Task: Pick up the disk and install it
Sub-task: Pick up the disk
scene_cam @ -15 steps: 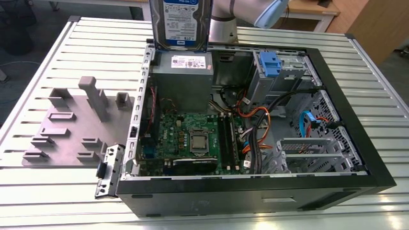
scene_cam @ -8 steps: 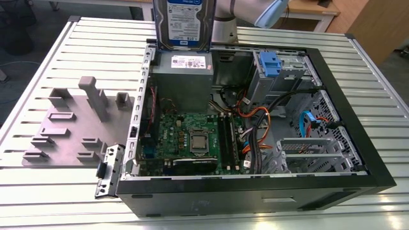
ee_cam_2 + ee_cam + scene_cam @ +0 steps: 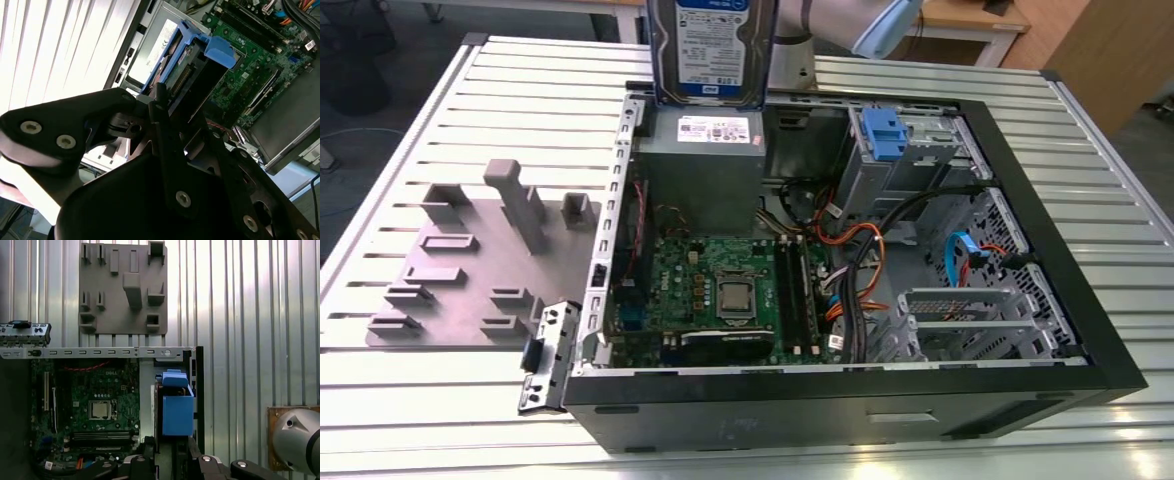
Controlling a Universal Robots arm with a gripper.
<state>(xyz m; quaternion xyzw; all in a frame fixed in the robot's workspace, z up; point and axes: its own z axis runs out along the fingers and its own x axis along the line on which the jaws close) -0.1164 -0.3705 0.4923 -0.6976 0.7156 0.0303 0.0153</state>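
The disk [image 3: 711, 50] hangs upright above the back edge of the open computer case [image 3: 1067, 300], over the power supply, with its white-and-blue label facing the exterior view. In the second wrist view my gripper [image 3: 182, 117] is shut on the disk [image 3: 192, 62], and black fingers [image 3: 160, 107] press its sides near the connector end. Blue rails and a blue handle [image 3: 220, 50] frame the drive. In the first wrist view the disk [image 3: 177, 412] appears edge-on just beyond the gripper [image 3: 172, 460].
Inside the case lie the grey power supply [image 3: 707, 165], the green motherboard [image 3: 720, 290], loose cables [image 3: 881, 235] and a metal drive cage with a blue bracket [image 3: 887, 135]. A grey fixture plate [image 3: 467, 265] sits on the slatted table [image 3: 427, 410] beside the case.
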